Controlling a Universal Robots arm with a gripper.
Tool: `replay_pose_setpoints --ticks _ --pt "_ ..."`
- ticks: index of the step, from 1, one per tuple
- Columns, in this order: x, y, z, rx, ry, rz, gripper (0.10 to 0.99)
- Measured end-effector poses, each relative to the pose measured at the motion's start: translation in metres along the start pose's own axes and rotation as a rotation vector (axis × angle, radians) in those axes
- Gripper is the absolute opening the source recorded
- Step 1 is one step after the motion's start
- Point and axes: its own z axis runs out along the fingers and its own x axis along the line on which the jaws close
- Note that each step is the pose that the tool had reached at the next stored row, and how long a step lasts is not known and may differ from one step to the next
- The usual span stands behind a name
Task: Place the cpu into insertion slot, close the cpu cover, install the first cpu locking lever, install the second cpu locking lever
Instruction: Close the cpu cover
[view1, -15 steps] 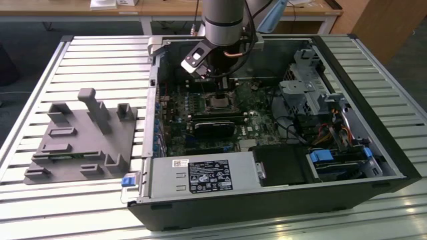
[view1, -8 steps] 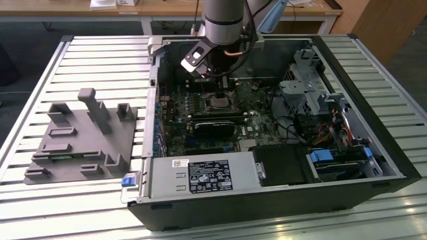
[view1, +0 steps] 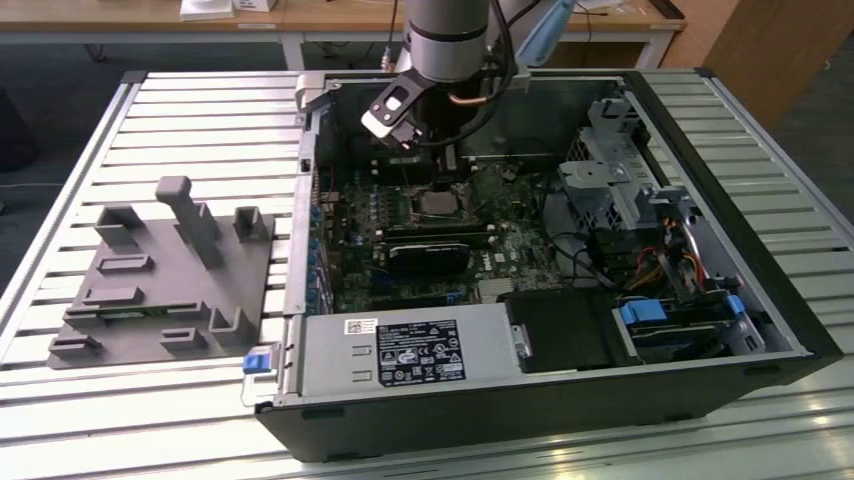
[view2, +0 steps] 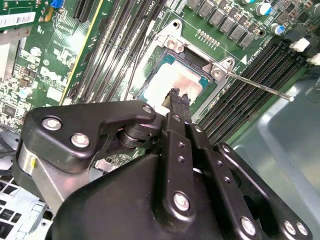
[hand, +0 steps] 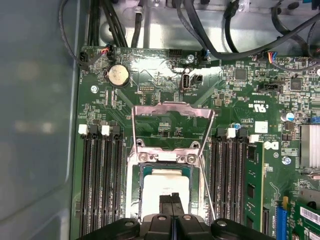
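**So far: chip seated, cover and levers not yet done**

Clearly the first step is done, as I read it. The cpu (hand: 156, 184) lies flat in the insertion slot (hand: 131, 187), its pale metal top facing up and square to the rim, between the banks of memory slots (hand: 102, 175) on either side.

The rest is open work. The cpu cover (hand: 172, 106) stands swung back on its hinge at the far edge of the socket, and bare green board shows through its window, so it is not down over the chip. One locking lever (view2: 255, 85) sticks out free from the socket corner as a thin rod, unlatched. I would call the job about a quarter through.

The arm (view1: 454, 35) comes down from the far side of the computer case (view1: 534, 400) in the exterior view. Its wrist is tipped so the tool points down onto the board in the far half of the case. A grey fixture tray (view1: 160, 270) sits well apart on the exterior view's left.

The gripper (hand: 171, 200) has its jaws pressed together, pinching nothing. The joined tip sits right over the near part of the chip's top. I cannot tell whether it is touching the metal or just above it.
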Motion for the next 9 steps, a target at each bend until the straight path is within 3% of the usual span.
replay_pose_setpoints --ticks 9 --pt "-0.0003 0.0007 -0.0161 0.000 0.0012 0.000 0.106"
